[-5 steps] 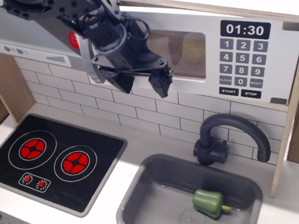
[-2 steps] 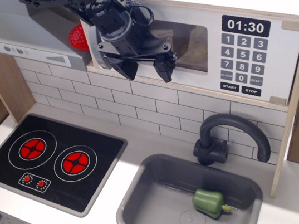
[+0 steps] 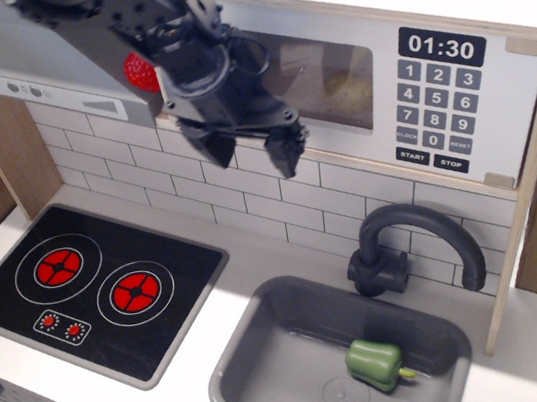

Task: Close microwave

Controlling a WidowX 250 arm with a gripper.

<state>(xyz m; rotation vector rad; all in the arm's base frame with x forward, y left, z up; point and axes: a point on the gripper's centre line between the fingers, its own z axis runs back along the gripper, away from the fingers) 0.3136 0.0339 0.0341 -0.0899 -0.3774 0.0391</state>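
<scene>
We see the microwave (image 3: pixel 404 90) with its white door lying flush, window dim, clock reading 01:30 above grey keys. Our gripper (image 3: pixel 251 153) hangs before the door, fingers spread and empty.

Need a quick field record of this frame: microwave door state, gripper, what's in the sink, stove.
microwave: white door looks flush with the keypad panel, no visible gap; clock reads 01:30
gripper: open, empty, in front of the door's left part, fingers pointing down
handle: not visible, arm covers that side
sink: holds one green pepper, near the right side
faucet: dark grey, behind the sink
stove: two red burners, nothing on it
</scene>
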